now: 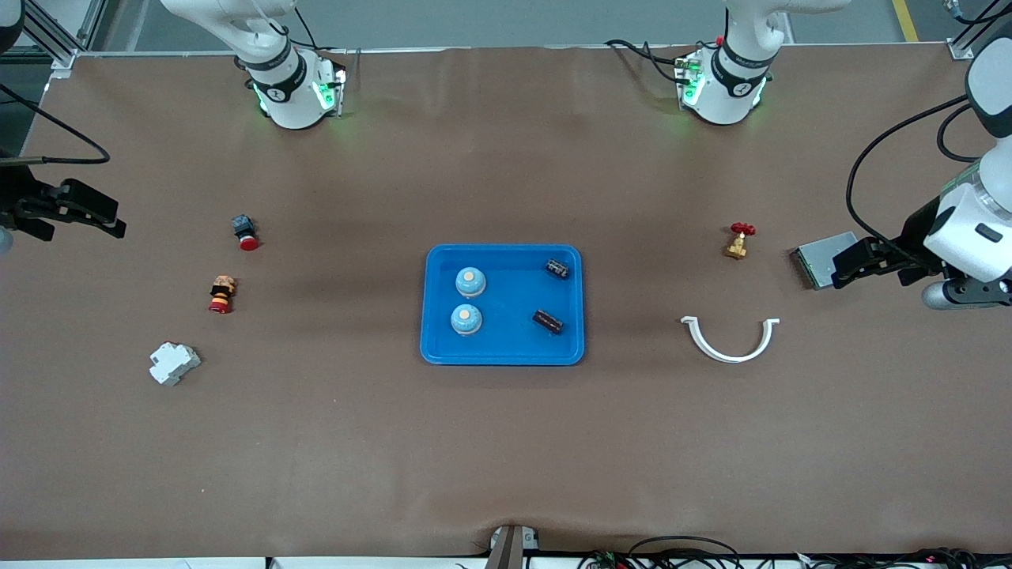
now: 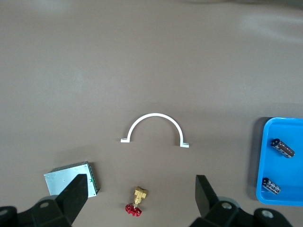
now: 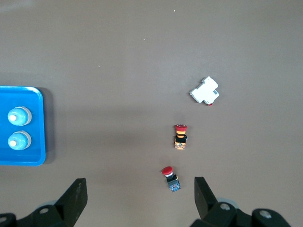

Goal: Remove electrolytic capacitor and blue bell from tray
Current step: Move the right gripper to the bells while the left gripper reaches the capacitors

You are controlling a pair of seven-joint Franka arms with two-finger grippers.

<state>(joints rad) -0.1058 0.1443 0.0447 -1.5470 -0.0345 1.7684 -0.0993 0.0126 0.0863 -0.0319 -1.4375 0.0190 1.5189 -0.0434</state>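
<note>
A blue tray [image 1: 506, 360] lies at the middle of the table. In it are two blue dome bells [image 1: 470, 280] [image 1: 466, 318] toward the right arm's end and two black capacitors [image 1: 556, 268] [image 1: 548, 322] toward the left arm's end. My left gripper [image 1: 877, 265] is open and empty, held high over the table at the left arm's end; its wrist view [image 2: 140, 189] shows the capacitors [image 2: 282, 147] in the tray. My right gripper [image 1: 75, 213] is open and empty, high over the right arm's end; its wrist view [image 3: 139, 189] shows the bells [image 3: 19, 116].
Toward the left arm's end lie a brass valve with a red handle [image 1: 738, 241], a white half-ring clamp [image 1: 730, 340] and a grey metal module [image 1: 822, 257]. Toward the right arm's end lie a red push button [image 1: 245, 231], a red-and-yellow button [image 1: 222, 294] and a white breaker [image 1: 174, 363].
</note>
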